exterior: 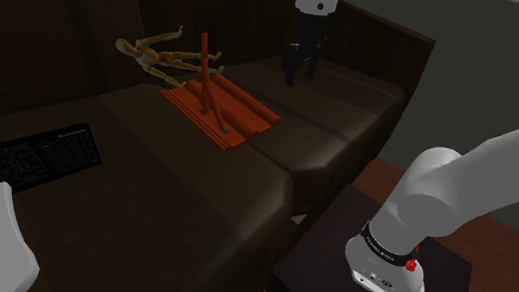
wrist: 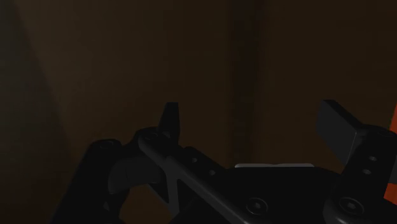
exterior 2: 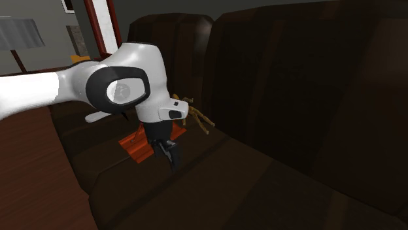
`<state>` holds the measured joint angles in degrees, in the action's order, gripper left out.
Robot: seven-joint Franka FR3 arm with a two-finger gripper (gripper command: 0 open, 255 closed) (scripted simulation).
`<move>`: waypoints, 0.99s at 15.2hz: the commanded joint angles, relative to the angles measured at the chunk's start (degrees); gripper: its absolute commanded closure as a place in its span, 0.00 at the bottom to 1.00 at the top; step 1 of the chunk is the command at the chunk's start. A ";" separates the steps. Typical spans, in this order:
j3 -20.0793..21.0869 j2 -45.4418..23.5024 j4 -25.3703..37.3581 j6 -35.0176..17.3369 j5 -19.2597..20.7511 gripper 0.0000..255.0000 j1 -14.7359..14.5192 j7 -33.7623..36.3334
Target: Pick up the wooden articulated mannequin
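Three views differ in content. The shoulder view gives the mannequin point(exterior: 162, 56) lying tilted at the far end of an orange base point(exterior: 221, 113), just beside a red post point(exterior: 205, 70) that rises from that base. The same view adds a black keyboard point(exterior: 34, 157) on the seat toward its left and a white object point(exterior: 2, 241) at its lower left. The second exterior view gives the mannequin point(exterior 2: 196, 117) behind my wrist, and a red-framed white panel point(exterior 2: 101, 23) against a grey wall. The wrist view gives my fingers point(wrist: 170, 118) standing well apart: the tool point(wrist: 254, 114) is released, grasping nothing.

All items rest on a dark brown sofa point(exterior: 160, 200). The floor point(exterior: 496, 242) is reddish wood.

My arm reaches over the seat. The tool point(exterior: 299, 67) points down, above the cushion near the backrest, well apart from the mannequin toward the shoulder view's right.
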<state>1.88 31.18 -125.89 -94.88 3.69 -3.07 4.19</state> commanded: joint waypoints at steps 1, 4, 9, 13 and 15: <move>0.05 -3.78 1.90 -2.87 -0.49 0.00 -0.77 -1.38; 0.60 -8.69 5.07 -5.96 -1.40 0.00 -2.03 -2.94; 1.79 -16.83 11.35 -10.06 -2.77 0.00 -3.99 -5.57; 2.94 -23.31 17.26 -12.41 -3.65 0.00 -5.44 -7.62; 3.59 -26.55 20.52 -13.28 -3.98 0.00 -6.14 -8.61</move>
<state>5.15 6.56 -107.17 -107.51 -0.11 -8.85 -3.88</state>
